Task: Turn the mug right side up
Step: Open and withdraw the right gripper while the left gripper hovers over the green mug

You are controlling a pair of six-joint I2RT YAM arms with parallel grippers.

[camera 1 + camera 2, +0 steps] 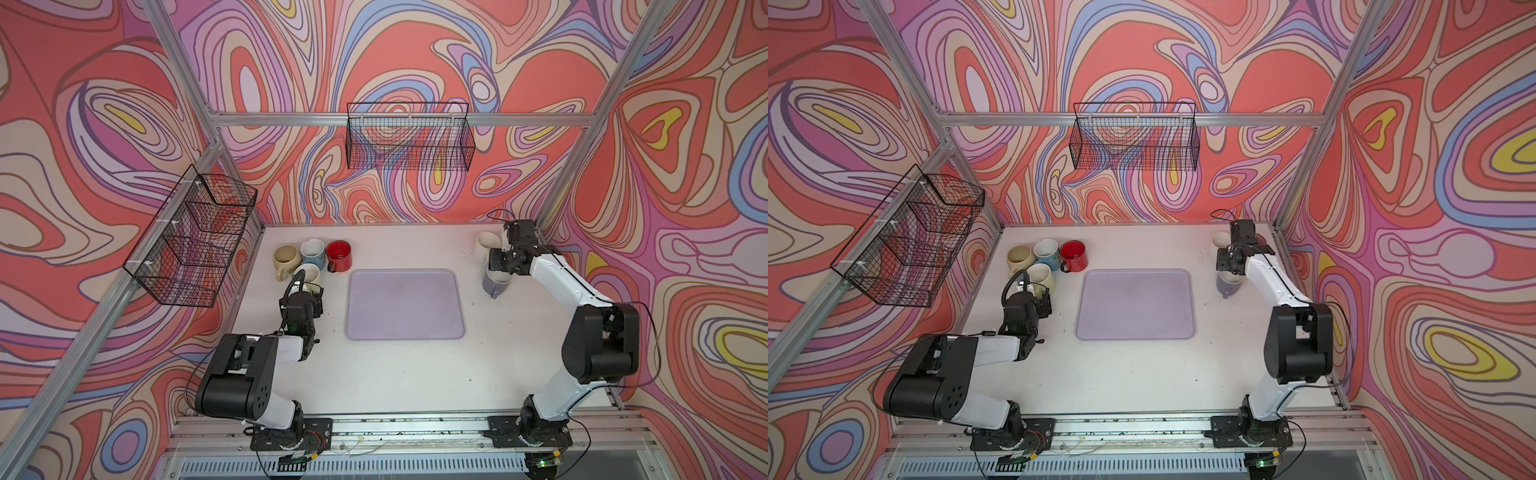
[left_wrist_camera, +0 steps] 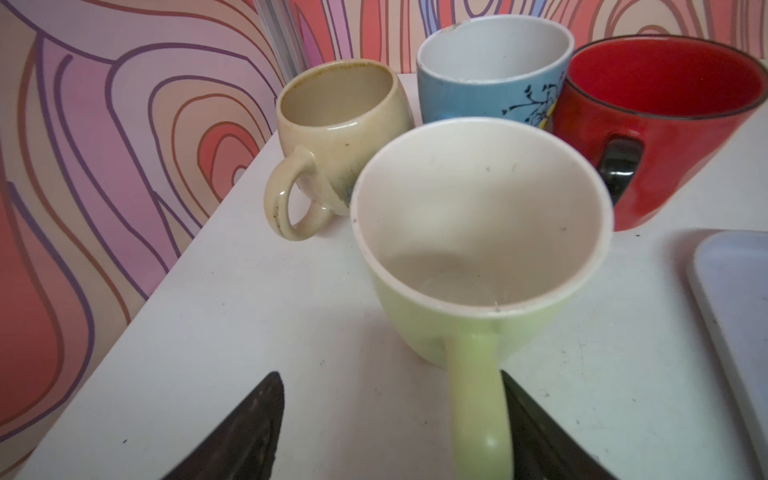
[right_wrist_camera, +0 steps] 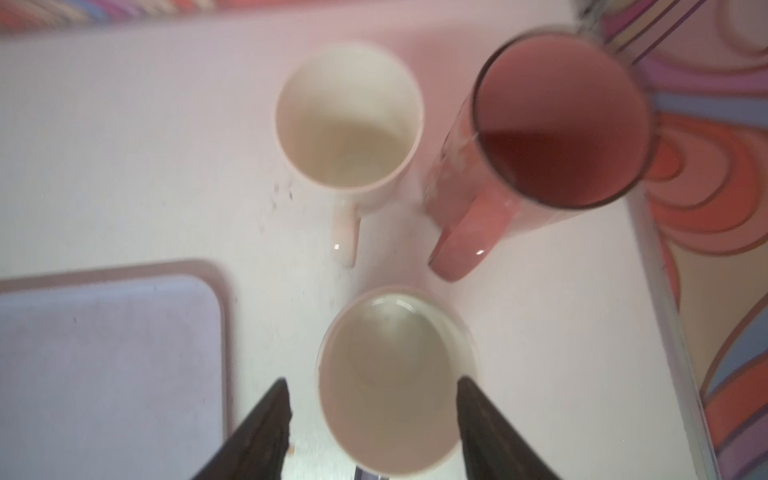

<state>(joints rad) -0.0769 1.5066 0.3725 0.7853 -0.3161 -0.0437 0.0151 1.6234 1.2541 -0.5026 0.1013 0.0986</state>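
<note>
Shows the lavender mug (image 1: 496,284) upright on the surface (image 1: 407,374), mouth up, to the right of the tray (image 1: 405,305) and apart from it. Places it directly beneath the right pincer (image 3: 372,384), between jaws spread wide to either side of the rim, a sliver of bare surface showing between one finger and the mug wall. Grips nothing. Reveals a cream, empty interior in the blurred wrist view. Shows a lavender outer wall and a handle turned toward the near edge in both top views. Sets a white mug (image 3: 349,120) and a pink mug (image 3: 557,120) just behind it, both mouth up as well. Catches the left pincer (image 2: 391,374) on the far side of the tray, also open, with the handle of a pale green mug (image 2: 478,232) between its jaws, close against one and clear of the other.
</note>
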